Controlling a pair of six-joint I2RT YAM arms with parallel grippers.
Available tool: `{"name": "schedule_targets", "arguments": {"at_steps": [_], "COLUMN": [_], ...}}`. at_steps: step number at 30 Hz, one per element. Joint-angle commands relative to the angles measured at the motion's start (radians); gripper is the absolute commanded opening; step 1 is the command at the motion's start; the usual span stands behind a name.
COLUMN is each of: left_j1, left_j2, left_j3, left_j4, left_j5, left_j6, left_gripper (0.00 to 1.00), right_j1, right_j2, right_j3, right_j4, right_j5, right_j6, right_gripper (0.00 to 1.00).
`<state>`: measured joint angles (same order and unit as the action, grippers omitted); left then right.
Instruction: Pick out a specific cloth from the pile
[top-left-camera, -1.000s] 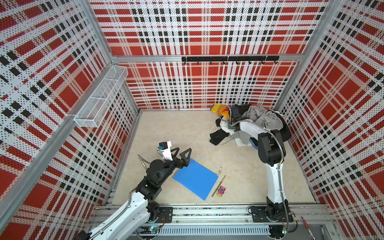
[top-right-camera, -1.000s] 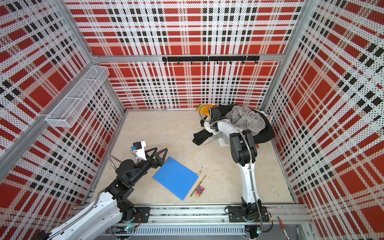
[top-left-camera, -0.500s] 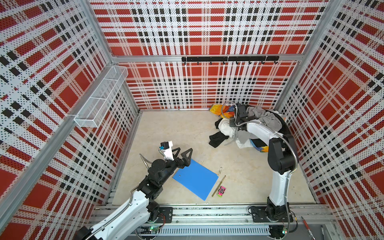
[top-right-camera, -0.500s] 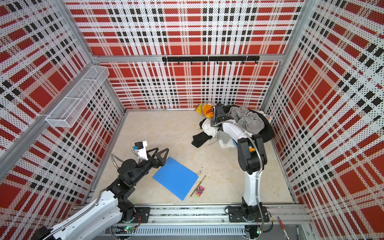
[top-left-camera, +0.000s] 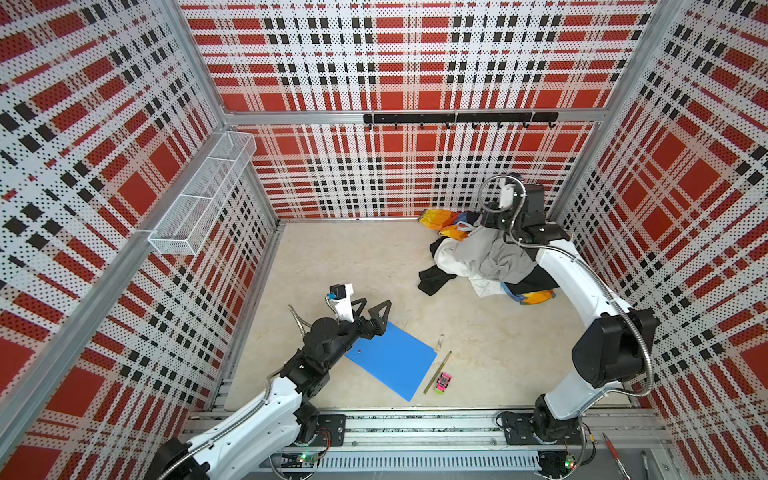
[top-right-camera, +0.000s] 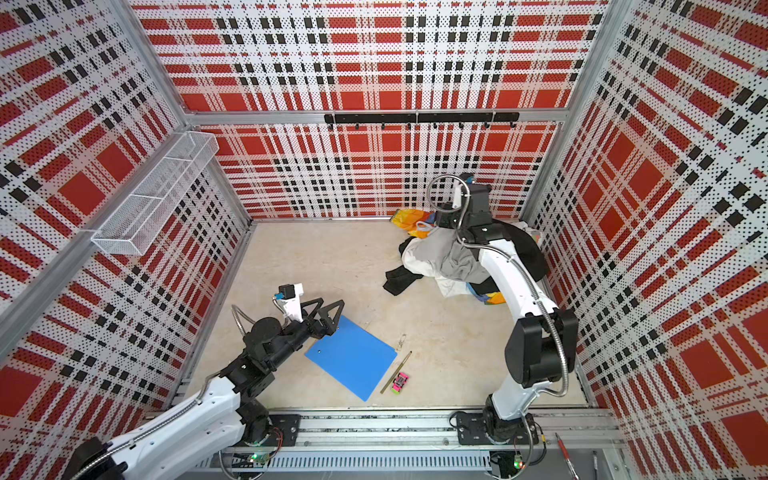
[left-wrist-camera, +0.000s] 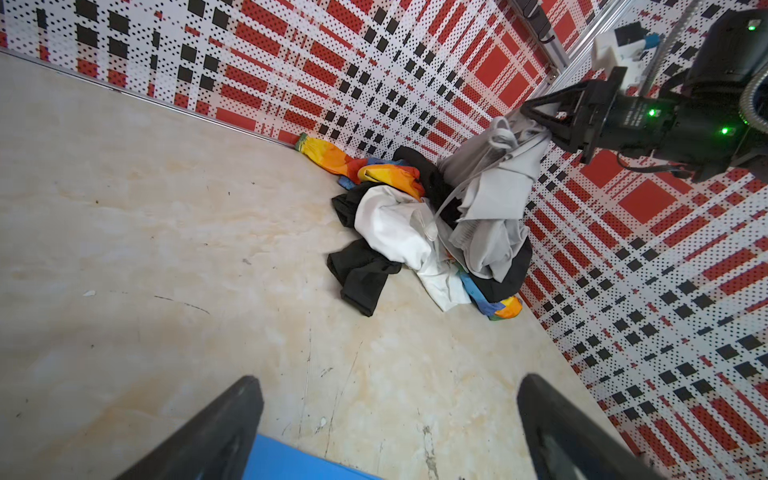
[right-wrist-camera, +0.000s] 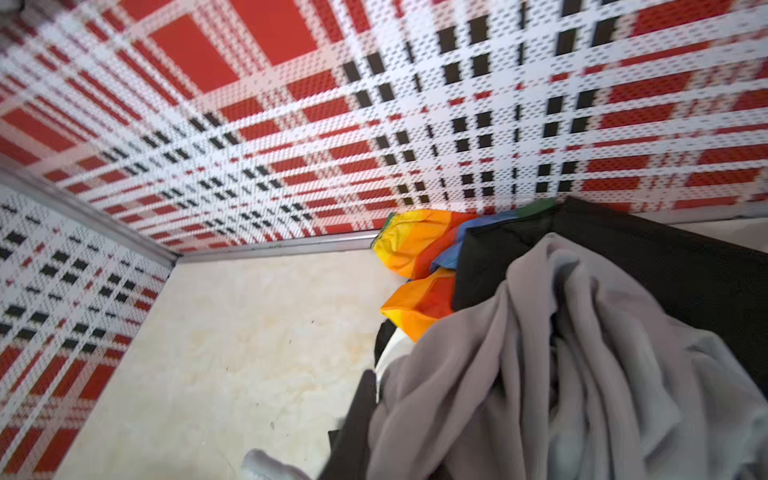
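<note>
Two things have changed within the last second. My right gripper (left-wrist-camera: 536, 124) has clamped shut, and the arm has risen off the pile (top-left-camera: 486, 257), taking a bunch of the light grey garment (left-wrist-camera: 494, 187) up with it. The grey now hangs from my jaws in long soft folds, with a thin cord dangling and its lower end still resting on the heap.

I judge this to be an uncovering move, not the pick itself, because grey is not the piece I want. The cloth (right-wrist-camera: 673, 270), broad, black and matte, remains low in the pile, in the far corner where the back and right walls meet. A dark fold, possibly part of it, spills out onto the pale floor (left-wrist-camera: 166, 208).

The white garment (left-wrist-camera: 395, 224) sits crumpled and thicker-looking beside the grey. The orange-yellow-blue piece (left-wrist-camera: 332, 160) looks smooth and puffy against the back wall. All of it is limp fabric that will drag its neighbours along.

My left gripper (top-left-camera: 372, 309) stands spread wide and empty at the edge of the flat blue folder (top-left-camera: 395, 361), well apart from the clothes.
</note>
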<state>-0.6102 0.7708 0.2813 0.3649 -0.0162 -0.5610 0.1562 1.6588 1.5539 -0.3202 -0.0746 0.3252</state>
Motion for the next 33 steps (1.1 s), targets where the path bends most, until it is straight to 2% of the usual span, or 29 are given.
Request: {"name": "schedule_targets", "arguments": {"at_steps": [1, 5, 8, 12, 13, 15, 17, 22, 28, 33], "left_j1": [-0.012, -0.013, -0.013, -0.013, -0.013, -0.013, -0.013, -0.013, -0.011, -0.012], "left_j2": [0.011, 0.025, 0.033, 0.035, 0.032, 0.024, 0.011, -0.010, -0.030, -0.028], "left_j3": [0.024, 0.020, 0.021, 0.012, 0.006, -0.007, -0.018, -0.027, -0.022, -0.026], "left_j4": [0.051, 0.065, 0.070, 0.071, 0.073, 0.077, 0.078, 0.072, 0.048, 0.045], "left_j5": [-0.008, -0.010, -0.006, -0.012, -0.016, -0.022, -0.025, -0.027, -0.030, -0.037], "left_j6": [0.007, 0.007, 0.006, 0.000, -0.003, -0.010, -0.014, -0.014, -0.011, -0.009], "left_gripper": [0.99, 0.99, 0.99, 0.99, 0.99, 0.99, 0.99, 0.99, 0.99, 0.99], "right_j1": [-0.079, -0.115, -0.110, -0.026, 0.013, 0.082, 0.151, 0.261, 0.281, 0.281], "right_j2": [0.002, 0.051, 0.063, 0.036, 0.038, 0.044, 0.055, 0.158, 0.311, 0.421], "right_j3": [-0.088, -0.159, -0.193, -0.219, -0.207, -0.191, -0.176, -0.096, -0.002, 0.067], "right_j4": [0.035, 0.000, 0.006, 0.058, 0.054, 0.052, 0.058, 0.036, -0.014, -0.096], "right_j5": [0.090, 0.241, 0.278, 0.334, 0.381, 0.447, 0.491, 0.477, 0.295, 0.219], "right_j6": [0.037, 0.025, 0.014, -0.049, -0.076, -0.112, -0.137, -0.147, -0.130, -0.164], "right_gripper": [0.02, 0.11, 0.33, 0.82, 0.89, 0.97, 1.00, 1.00, 1.00, 1.00]}}
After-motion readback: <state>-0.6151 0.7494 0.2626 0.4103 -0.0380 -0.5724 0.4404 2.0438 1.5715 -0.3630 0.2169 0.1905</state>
